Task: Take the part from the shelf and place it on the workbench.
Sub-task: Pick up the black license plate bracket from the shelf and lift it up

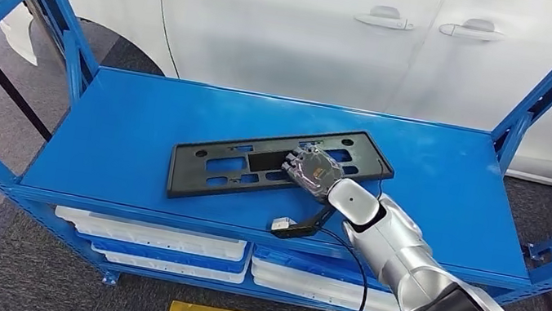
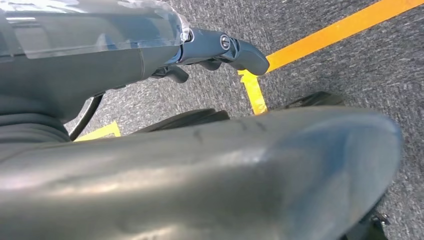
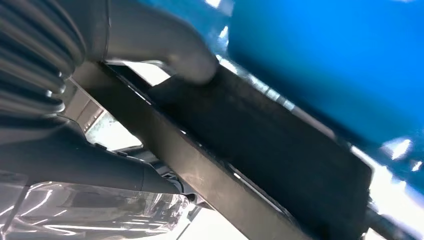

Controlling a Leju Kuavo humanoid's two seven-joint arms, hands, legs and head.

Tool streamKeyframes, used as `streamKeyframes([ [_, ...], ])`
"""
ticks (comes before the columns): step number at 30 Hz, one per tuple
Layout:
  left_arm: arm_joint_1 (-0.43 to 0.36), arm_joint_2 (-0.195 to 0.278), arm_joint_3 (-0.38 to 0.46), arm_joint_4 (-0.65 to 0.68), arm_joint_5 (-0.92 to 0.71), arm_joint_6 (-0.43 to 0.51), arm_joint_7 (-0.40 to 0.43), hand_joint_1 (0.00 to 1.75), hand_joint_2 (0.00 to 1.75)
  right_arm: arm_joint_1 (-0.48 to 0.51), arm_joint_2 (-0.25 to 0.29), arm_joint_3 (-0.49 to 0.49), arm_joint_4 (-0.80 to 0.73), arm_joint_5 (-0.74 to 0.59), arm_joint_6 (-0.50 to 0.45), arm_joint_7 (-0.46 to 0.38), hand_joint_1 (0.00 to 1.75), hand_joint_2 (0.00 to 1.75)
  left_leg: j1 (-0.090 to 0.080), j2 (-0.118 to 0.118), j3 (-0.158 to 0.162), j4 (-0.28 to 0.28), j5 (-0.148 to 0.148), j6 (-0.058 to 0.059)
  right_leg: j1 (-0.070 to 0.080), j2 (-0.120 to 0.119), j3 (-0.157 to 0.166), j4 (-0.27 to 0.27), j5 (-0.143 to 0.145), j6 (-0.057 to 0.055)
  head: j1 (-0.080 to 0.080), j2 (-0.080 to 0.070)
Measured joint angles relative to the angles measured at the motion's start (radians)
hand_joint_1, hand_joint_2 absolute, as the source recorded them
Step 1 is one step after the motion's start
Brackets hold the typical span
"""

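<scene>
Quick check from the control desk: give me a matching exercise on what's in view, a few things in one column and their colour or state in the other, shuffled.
Things:
1. part
2. shelf
3. right hand
4. car

States:
A. white, parked behind the rack
B. blue, carrying the plate
C. black, flat, slotted
D. on the plate, thumb pressing it

Pairs: 1-C, 2-B, 3-D, 4-A

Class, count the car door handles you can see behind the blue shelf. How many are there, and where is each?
2. One door handle sits on the white car above the shelf's middle; the second handle is just to its right. Others may lie outside the picture.
</scene>
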Motion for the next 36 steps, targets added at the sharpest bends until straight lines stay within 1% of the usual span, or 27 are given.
streamKeyframes([
  [1, 0.001, 0.000, 0.002, 0.000, 0.000, -0.001, -0.001, 0.00, 0.00, -0.004, 0.000, 0.005, 0.004, 0.000, 0.005, -0.005, 1.75, 1.75, 0.001, 0.000, -0.034, 0.071, -0.030, -0.002, 0.001, 0.000, 0.000, 0.000, 0.000, -0.002, 0.000, 0.000],
  [2, 0.002, 0.000, 0.003, 0.000, 0.000, -0.003, -0.002, 0.00, 0.00, -0.007, 0.001, 0.009, 0.007, 0.001, 0.009, -0.013, 1.75, 1.75, 0.001, 0.000, -0.062, 0.127, -0.047, -0.004, 0.003, 0.000, 0.000, 0.000, -0.001, -0.002, 0.000, 0.000],
  [3, 0.003, 0.000, 0.004, 0.000, -0.001, -0.004, -0.004, 0.00, 0.00, -0.011, 0.001, 0.013, 0.010, -0.001, 0.015, -0.021, 1.75, 1.75, 0.001, 0.000, -0.075, 0.150, -0.046, -0.004, 0.004, 0.000, 0.001, 0.001, -0.001, -0.002, 0.000, 0.000],
  [4, 0.005, 0.000, 0.004, 0.000, -0.001, -0.006, -0.005, 0.00, 0.00, -0.015, 0.001, 0.016, 0.011, -0.002, 0.020, -0.029, 1.75, 1.75, 0.001, 0.000, -0.067, 0.130, -0.024, -0.002, 0.004, 0.001, 0.001, 0.002, -0.001, -0.002, 0.000, 0.000],
  [6, 0.006, 0.000, 0.004, 0.000, -0.002, -0.008, -0.008, 0.00, 0.00, -0.025, 0.000, 0.022, 0.012, -0.007, 0.031, -0.044, 1.75, 1.75, 0.001, 0.001, -0.006, -0.005, 0.048, 0.005, 0.005, 0.003, 0.004, 0.004, -0.004, 0.002, 0.000, 0.000],
  [7, 0.006, 0.000, 0.005, 0.000, -0.002, -0.008, -0.009, 0.00, 0.00, -0.029, 0.000, 0.025, 0.012, -0.008, 0.034, -0.048, 1.75, 1.75, -0.001, 0.001, 0.026, -0.073, 0.074, 0.010, 0.006, 0.004, 0.004, 0.006, -0.006, 0.005, 0.000, 0.000],
  [8, 0.006, 0.000, 0.005, 0.000, -0.003, -0.008, -0.009, 0.00, 0.00, -0.031, 0.000, 0.028, 0.013, -0.010, 0.035, -0.051, 1.75, 1.75, -0.002, 0.001, 0.047, -0.118, 0.087, 0.014, 0.008, 0.005, 0.003, 0.008, -0.007, 0.010, 0.000, 0.000],
  [9, 0.006, 0.000, 0.005, 0.000, -0.003, -0.008, -0.010, 0.00, 0.00, -0.032, -0.001, 0.030, 0.013, -0.011, 0.036, -0.052, 1.75, 1.75, -0.004, 0.000, 0.054, -0.136, 0.088, 0.018, 0.009, 0.005, 0.001, 0.008, -0.006, 0.015, 0.000, 0.000],
  [12, 0.007, 0.000, 0.006, 0.000, -0.003, -0.009, -0.010, 0.00, 0.00, -0.035, -0.002, 0.035, 0.014, -0.014, 0.036, -0.055, 1.75, 1.75, -0.004, 0.000, 0.056, -0.143, 0.094, 0.032, 0.007, 0.005, -0.001, 0.010, -0.009, 0.032, 0.000, 0.000],
  [13, 0.006, -0.001, 0.006, 0.000, -0.003, -0.009, -0.010, 0.00, 0.00, -0.037, -0.003, 0.036, 0.014, -0.015, 0.036, -0.056, 1.75, 1.75, -0.002, 0.001, 0.057, -0.148, 0.097, 0.038, 0.007, 0.005, -0.009, 0.028, -0.023, 0.037, 0.000, 0.000],
  [14, 0.006, -0.001, 0.006, 0.000, -0.003, -0.010, -0.010, 0.00, 0.00, -0.039, -0.004, 0.037, 0.015, -0.018, 0.038, -0.058, 1.75, 1.75, 0.000, 0.001, 0.059, -0.152, 0.100, 0.043, 0.006, 0.005, -0.027, 0.069, -0.048, 0.041, 0.000, 0.000],
  [16, 0.006, -0.001, 0.006, 0.000, -0.003, -0.013, -0.013, 0.00, 0.00, -0.041, -0.006, 0.039, 0.015, -0.046, 0.052, -0.078, 1.75, 1.75, 0.000, 0.002, 0.057, -0.153, 0.102, 0.047, 0.002, 0.004, -0.093, 0.207, -0.115, 0.048, 0.000, 0.000],
  [17, 0.006, -0.001, 0.007, 0.000, -0.004, -0.015, -0.018, 0.00, 0.00, -0.041, -0.006, 0.040, 0.015, -0.075, 0.064, -0.099, 1.75, 1.75, 0.000, 0.002, 0.056, -0.152, 0.101, 0.047, 0.000, 0.004, -0.123, 0.269, -0.137, 0.050, 0.000, 0.000],
  [18, 0.007, -0.001, 0.007, 0.000, -0.006, -0.017, -0.024, 0.00, 0.44, -0.042, -0.007, 0.041, 0.014, -0.112, 0.079, -0.124, 1.75, 1.75, 0.000, 0.002, 0.056, -0.151, 0.101, 0.048, -0.001, 0.004, -0.140, 0.302, -0.141, 0.052, 0.000, 0.000],
  [19, 0.007, -0.001, 0.008, 0.000, -0.009, -0.018, -0.036, 0.00, 0.87, -0.047, -0.009, 0.040, 0.007, -0.165, 0.097, -0.155, 1.75, 1.75, 0.001, 0.001, 0.056, -0.148, 0.100, 0.047, -0.003, 0.004, -0.134, 0.287, -0.122, 0.053, 0.000, 0.000],
  [20, 0.007, -0.001, 0.008, 0.000, -0.011, -0.019, -0.049, 0.00, 1.31, -0.056, -0.013, 0.037, -0.006, -0.234, 0.121, -0.192, 1.75, 1.75, 0.001, 0.000, 0.056, -0.145, 0.099, 0.045, -0.005, 0.003, -0.111, 0.239, -0.090, 0.053, 0.000, 0.000],
  [21, 0.007, -0.001, 0.009, 0.000, -0.013, -0.019, -0.062, 0.00, 1.75, -0.070, -0.017, 0.032, -0.024, -0.313, 0.147, -0.225, 1.75, 1.75, 0.001, 0.000, 0.056, -0.141, 0.096, 0.043, -0.007, 0.003, -0.077, 0.167, -0.053, 0.052, 0.000, 0.000],
  [22, 0.007, -0.001, 0.010, 0.000, -0.015, -0.018, -0.072, 0.00, 1.31, -0.090, -0.021, 0.024, -0.047, -0.402, 0.177, -0.255, 1.75, 1.75, -0.001, 0.000, 0.053, -0.136, 0.093, 0.039, -0.007, 0.003, -0.044, 0.099, -0.025, 0.050, 0.000, 0.000],
  [23, 0.006, -0.001, 0.011, 0.000, -0.018, -0.017, -0.078, 0.00, 0.87, -0.115, -0.025, 0.012, -0.075, -0.491, 0.208, -0.276, 1.75, 1.75, -0.003, 0.000, 0.049, -0.131, 0.091, 0.034, -0.006, 0.003, -0.024, 0.052, -0.010, 0.046, 0.000, 0.000],
  [25, 0.006, -0.001, 0.015, 0.000, -0.021, -0.016, -0.088, 0.00, 0.00, -0.175, -0.031, -0.023, -0.142, -0.665, 0.270, -0.290, 1.75, 1.75, -0.007, 0.001, 0.041, -0.127, 0.090, 0.024, -0.001, 0.006, -0.020, 0.027, -0.008, 0.037, 0.000, 0.000],
  [27, 0.007, -0.001, 0.020, 0.000, -0.022, -0.017, -0.101, 0.00, 0.00, -0.241, -0.038, -0.068, -0.228, -0.837, 0.339, -0.282, 1.75, 1.75, -0.006, 0.002, 0.038, -0.125, 0.087, 0.013, -0.003, 0.006, -0.024, 0.023, -0.004, 0.025, 0.000, 0.000],
  [29, 0.007, -0.001, 0.028, 0.000, -0.017, -0.021, -0.114, 0.00, 0.00, -0.298, -0.043, -0.115, -0.325, -1.029, 0.424, -0.259, 1.75, 1.75, -0.003, 0.002, 0.020, -0.081, 0.050, 0.003, -0.007, 0.002, -0.022, 0.016, 0.000, 0.012, 0.000, 0.000],
  [32, 0.007, -0.002, 0.044, 0.000, -0.005, -0.018, -0.126, 0.00, 0.00, -0.340, -0.042, -0.187, -0.472, -1.426, 0.632, -0.189, 1.75, 1.75, 0.000, 0.002, -0.057, 0.107, -0.045, -0.008, -0.003, -0.002, -0.019, 0.015, -0.002, 0.002, 0.000, 0.000],
  [33, 0.007, -0.002, 0.050, 0.000, -0.002, -0.013, -0.128, 0.00, 0.00, -0.338, -0.041, -0.209, -0.518, -1.577, 0.715, -0.156, 1.75, 1.75, 0.001, 0.002, -0.075, 0.151, -0.054, -0.009, -0.002, -0.003, -0.016, 0.015, -0.004, 0.001, 0.000, 0.000],
  [34, 0.008, -0.002, 0.057, 0.000, 0.002, -0.009, -0.130, 0.00, 0.44, -0.328, -0.041, -0.224, -0.560, -1.712, 0.786, -0.123, 1.75, 1.75, 0.002, 0.002, -0.077, 0.157, -0.041, -0.009, -0.001, -0.003, -0.013, 0.016, -0.007, 0.001, 0.000, 0.000],
  [35, 0.009, -0.002, 0.063, 0.000, 0.004, -0.004, -0.132, 0.00, 0.87, -0.313, -0.041, -0.234, -0.604, -1.830, 0.840, -0.095, 1.75, 1.75, 0.002, 0.002, -0.061, 0.121, -0.010, -0.008, 0.000, -0.002, -0.008, 0.017, -0.010, 0.002, 0.000, 0.000],
  [36, 0.010, -0.002, 0.069, 0.000, 0.007, -0.001, -0.134, 0.00, 1.31, -0.293, -0.044, -0.238, -0.649, -1.923, 0.874, -0.074, 1.75, 1.75, 0.002, 0.002, -0.031, 0.054, 0.030, -0.005, 0.000, -0.001, -0.003, 0.018, -0.014, 0.004, 0.000, 0.000],
])
